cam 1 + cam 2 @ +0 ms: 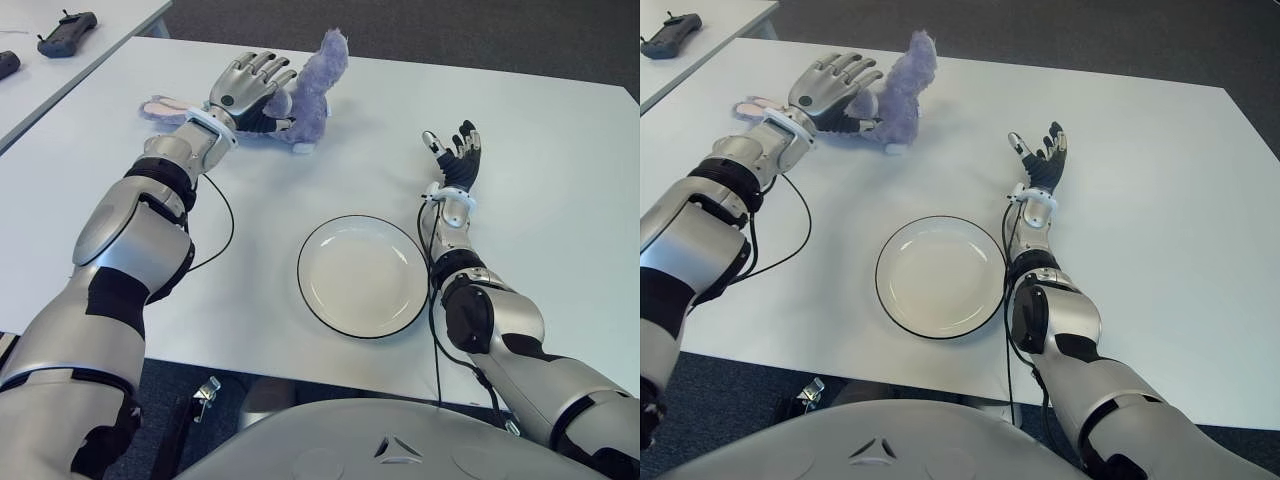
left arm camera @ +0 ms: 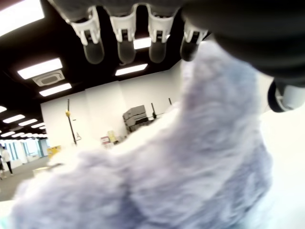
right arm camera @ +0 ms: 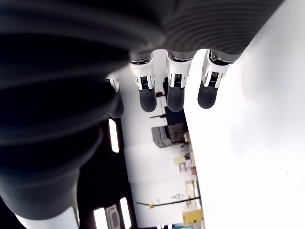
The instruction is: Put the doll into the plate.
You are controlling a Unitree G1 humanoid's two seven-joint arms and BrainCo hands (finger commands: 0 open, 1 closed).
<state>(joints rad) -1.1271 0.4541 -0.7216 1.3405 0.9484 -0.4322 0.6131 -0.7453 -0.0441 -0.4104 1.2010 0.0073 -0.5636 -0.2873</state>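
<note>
I see a white table (image 1: 560, 160) filling most of my view, with dark carpet (image 1: 450, 35) beyond its far edge. A second white table (image 1: 90, 30) stands to the left, apart across a narrow gap. On it lie a dark handheld controller (image 1: 66, 32) and, at the frame's edge, another dark object (image 1: 6, 64) I cannot identify.

I count one purple doll (image 1: 312, 90) on my white table (image 1: 540, 130); one empty plate (image 1: 362, 276) sits there too. I have two hands, my left hand (image 1: 245, 92) and my right hand (image 1: 455, 152); on the neighbouring table (image 1: 60, 70) I count two dark devices (image 1: 67, 32).
</note>
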